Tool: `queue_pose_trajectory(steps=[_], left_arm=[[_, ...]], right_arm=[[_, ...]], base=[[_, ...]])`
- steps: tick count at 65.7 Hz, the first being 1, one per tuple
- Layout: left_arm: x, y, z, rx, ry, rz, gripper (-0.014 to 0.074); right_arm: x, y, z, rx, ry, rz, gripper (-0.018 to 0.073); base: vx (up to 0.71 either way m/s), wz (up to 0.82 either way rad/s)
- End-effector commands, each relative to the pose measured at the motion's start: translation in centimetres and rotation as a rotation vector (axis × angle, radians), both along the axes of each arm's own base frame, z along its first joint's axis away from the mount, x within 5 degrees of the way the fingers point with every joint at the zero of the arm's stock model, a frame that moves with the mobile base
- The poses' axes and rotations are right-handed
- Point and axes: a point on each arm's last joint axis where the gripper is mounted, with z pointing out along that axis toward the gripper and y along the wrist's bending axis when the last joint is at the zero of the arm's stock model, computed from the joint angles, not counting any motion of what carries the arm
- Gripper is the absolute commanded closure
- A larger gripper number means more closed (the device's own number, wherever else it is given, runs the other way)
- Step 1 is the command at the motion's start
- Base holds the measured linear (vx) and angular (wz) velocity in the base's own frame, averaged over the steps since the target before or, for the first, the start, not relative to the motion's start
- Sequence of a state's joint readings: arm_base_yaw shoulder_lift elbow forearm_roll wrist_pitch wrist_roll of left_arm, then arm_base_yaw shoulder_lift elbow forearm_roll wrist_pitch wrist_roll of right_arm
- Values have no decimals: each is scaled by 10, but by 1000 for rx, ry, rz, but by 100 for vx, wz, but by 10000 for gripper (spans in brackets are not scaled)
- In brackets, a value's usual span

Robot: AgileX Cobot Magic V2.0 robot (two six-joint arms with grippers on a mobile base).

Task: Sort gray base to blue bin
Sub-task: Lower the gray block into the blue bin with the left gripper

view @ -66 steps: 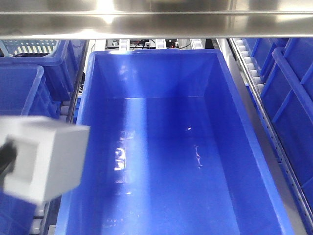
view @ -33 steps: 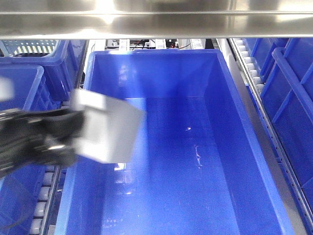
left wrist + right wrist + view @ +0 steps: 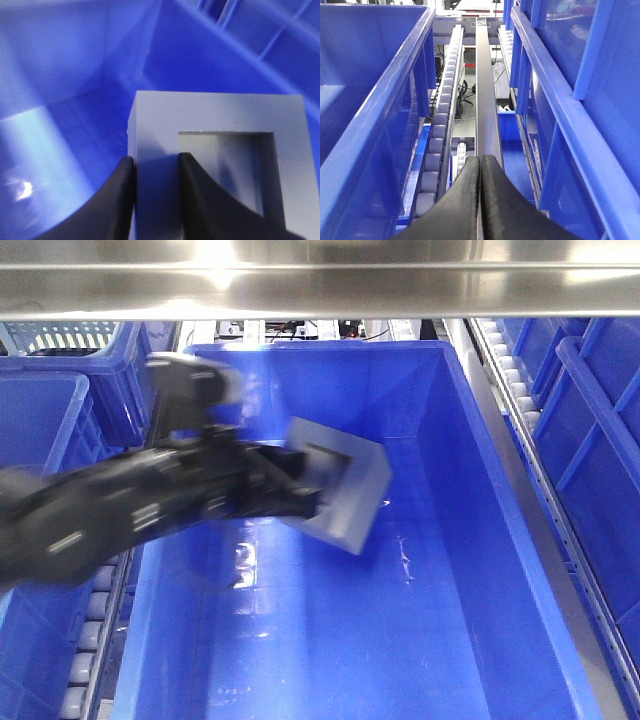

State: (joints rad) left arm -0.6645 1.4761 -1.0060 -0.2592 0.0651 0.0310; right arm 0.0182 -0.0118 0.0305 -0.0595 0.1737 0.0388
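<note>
Off to the left, the left arm [image 3: 120,510] reaches in over the near-left wall of the blue bin [image 3: 500,540], blurred as if mid-swing. Its left gripper [image 3: 155,185] has its jaws clamped on one wall of the gray base [image 3: 340,495]: from the wrist view one finger [image 3: 120,200] sits outside the block and the other inside the square recess, a sensible pinch since the wall is thin enough to grip where the whole cube may not be. The block hangs tilted, above the bin's floor and inside its rim, about midway between the side walls and toward the far end, touching nothing but the jaws. I'd judge it is held clear of the walls so it can drop straight in, and release looks like the step left. Over to the right, the right gripper [image 3: 480,200] has its jaws pressed together on nothing, parked above the roller track [image 3: 437,150] between bins, out of the way
</note>
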Motion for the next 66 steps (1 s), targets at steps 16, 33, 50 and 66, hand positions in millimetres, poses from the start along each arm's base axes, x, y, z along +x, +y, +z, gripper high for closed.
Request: queue_pose_trajectory(steps=[16, 33, 50, 66], left_arm=[[34, -30, -3, -14, -2, 0, 584], [44, -39, -37, 57, 94, -11, 570], [46, -40, -58, 171, 125, -55, 500], [45, -40, -58, 163, 137, -49, 308]], right_arm=[[0, 0, 2, -11, -72, 0, 568], [0, 0, 2, -11, -72, 0, 568], [0, 0, 2, -11, -72, 0, 568], [0, 0, 2, -11, -72, 0, 568]], base=[[0, 0], [0, 0], [0, 0], [0, 0]])
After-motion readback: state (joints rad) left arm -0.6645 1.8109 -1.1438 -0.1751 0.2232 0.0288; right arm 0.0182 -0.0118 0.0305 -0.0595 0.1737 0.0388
